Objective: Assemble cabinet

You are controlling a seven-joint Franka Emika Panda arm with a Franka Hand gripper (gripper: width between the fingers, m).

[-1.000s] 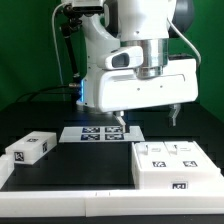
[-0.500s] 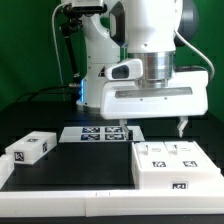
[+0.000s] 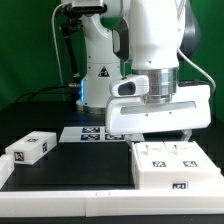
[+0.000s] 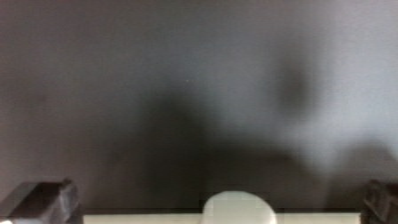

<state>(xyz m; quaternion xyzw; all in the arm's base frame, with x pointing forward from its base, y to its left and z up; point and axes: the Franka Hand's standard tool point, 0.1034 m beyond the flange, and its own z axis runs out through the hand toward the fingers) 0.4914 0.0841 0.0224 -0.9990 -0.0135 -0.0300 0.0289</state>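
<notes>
The cabinet body (image 3: 177, 166) is a low, boxy block of matte white plastic with square edges. It sits on the bench (image 3: 75, 168) at the exterior view's right. Small black-and-white square tags mark its top and its front face. A drawer-like block (image 3: 30, 148) lies well apart from it at the exterior view's left. This block is also white and carries one tag on top. The bench surface is flat black with a pale strip along its near edge. The marker board (image 3: 92, 133), thin and white with printed squares, lies flat behind the two parts.

Only the exterior view shows these parts and the arm (image 3: 150, 40), which is glossy, rounded and white. Its wrist points straight down, and the wide hand housing (image 3: 160, 105) is level just above the rear edge of the cabinet body. The pale grey tips of the fingers (image 3: 188, 134) show below the housing, close above the cabinet top. Whether they touch cannot be told.

The wrist view is heavily blurred and shows mostly dull grey-black surface. It adds that the fingers (image 4: 36, 200) stand spread wide at opposite corners, released and gripping nothing. A rounded white shape (image 4: 240, 208) sits between them, too blurred to identify.
</notes>
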